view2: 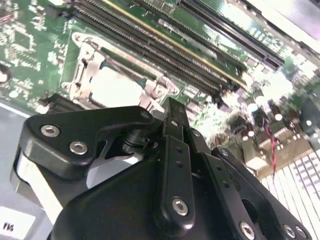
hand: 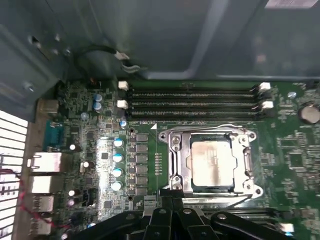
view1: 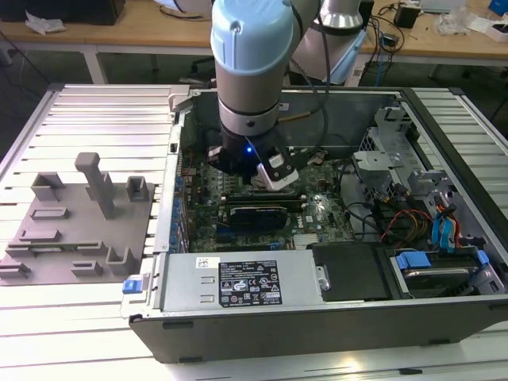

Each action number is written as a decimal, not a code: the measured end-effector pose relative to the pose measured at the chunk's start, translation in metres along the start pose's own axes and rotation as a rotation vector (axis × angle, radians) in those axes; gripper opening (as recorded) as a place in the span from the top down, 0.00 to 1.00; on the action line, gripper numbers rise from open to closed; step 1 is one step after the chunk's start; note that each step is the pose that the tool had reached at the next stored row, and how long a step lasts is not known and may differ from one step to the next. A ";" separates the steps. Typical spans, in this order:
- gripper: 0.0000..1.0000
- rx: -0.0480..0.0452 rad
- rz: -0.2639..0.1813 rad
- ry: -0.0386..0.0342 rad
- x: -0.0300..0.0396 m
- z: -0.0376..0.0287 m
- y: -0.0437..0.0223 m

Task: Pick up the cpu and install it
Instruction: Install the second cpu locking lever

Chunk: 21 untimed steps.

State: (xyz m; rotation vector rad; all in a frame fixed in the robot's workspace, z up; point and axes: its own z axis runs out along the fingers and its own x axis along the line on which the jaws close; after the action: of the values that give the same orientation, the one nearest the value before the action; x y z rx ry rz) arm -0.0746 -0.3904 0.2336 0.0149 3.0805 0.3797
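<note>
One open dark-grey metal computer case (view1: 444, 317) lies on its side on the ribbed aluminium table (view1: 95, 111), and I have the pale-blue and silver arm (view1: 250, 71) reaching down into it. Inside sits a green motherboard (hand: 90, 130), dense with small components, round capacitor tops and long black memory slots (hand: 195, 100) with white end clips. Toward the exterior view's right I see folded grey metal drive cages (view1: 389, 151), blue plastic tabs and a bundle of red and orange cables (view1: 401, 222). A grey power supply box with a white label (view1: 246, 286) runs along the near edge of the case, and a long black expansion card (view1: 258, 214) lies across the board just behind it.

The cpu (hand: 212, 165), a small flat square chip with a dull silvery-grey top plate showing pale smudges, sits in the shiny steel socket frame (hand: 175, 165) on the motherboard, level and within the frame's opening. In the second wrist view the cpu (view2: 112, 90) lies just beyond the black, bolted gripper (view2: 167, 112), whose fingers are drawn together and hold nothing.

On the table at the exterior view's left stands a grey plastic fixture plate (view1: 75, 230) with moulded blocks and one upright post.
</note>
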 end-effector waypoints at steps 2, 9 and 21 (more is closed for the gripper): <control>0.89 0.0000 0.000 0.0000 -0.0003 -0.0081 0.0021; 0.89 0.0005 0.006 0.0058 -0.0188 -0.0209 0.0057; 0.89 0.0008 0.017 0.0033 -0.0268 -0.0060 -0.0053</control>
State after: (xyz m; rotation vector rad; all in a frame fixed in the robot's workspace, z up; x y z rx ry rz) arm -0.0481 -0.3973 0.2391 0.0412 3.0857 0.3796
